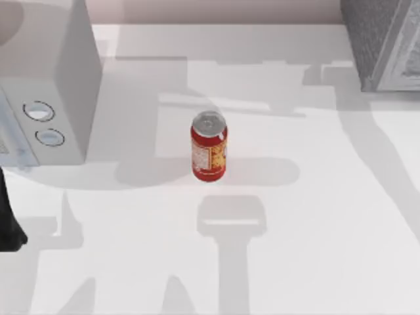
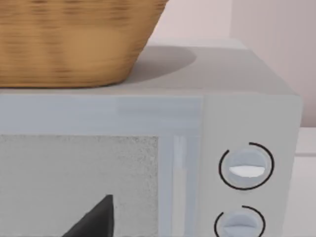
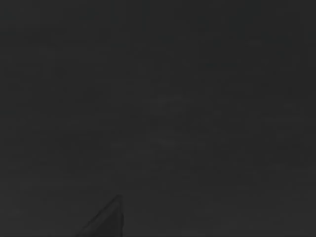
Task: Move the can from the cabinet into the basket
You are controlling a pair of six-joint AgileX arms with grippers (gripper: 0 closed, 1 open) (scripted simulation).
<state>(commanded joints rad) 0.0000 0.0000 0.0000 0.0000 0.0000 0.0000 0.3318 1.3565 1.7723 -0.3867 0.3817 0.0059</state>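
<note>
The can point(image 1: 209, 146) stood upright on the desk point(image 1: 315, 216), well apart from the cabinet point(image 1: 384, 39). Probably light, slick, dentable; grab mid-body. Can't tell either end effector's state.

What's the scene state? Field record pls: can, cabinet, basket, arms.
can: upright on the table, mid-table, nothing touching it
cabinet: far right corner of the top view
basket: on top of the dial box
dial box: left side of the table
left arm: at the left edge
right wrist view: dark
</note>
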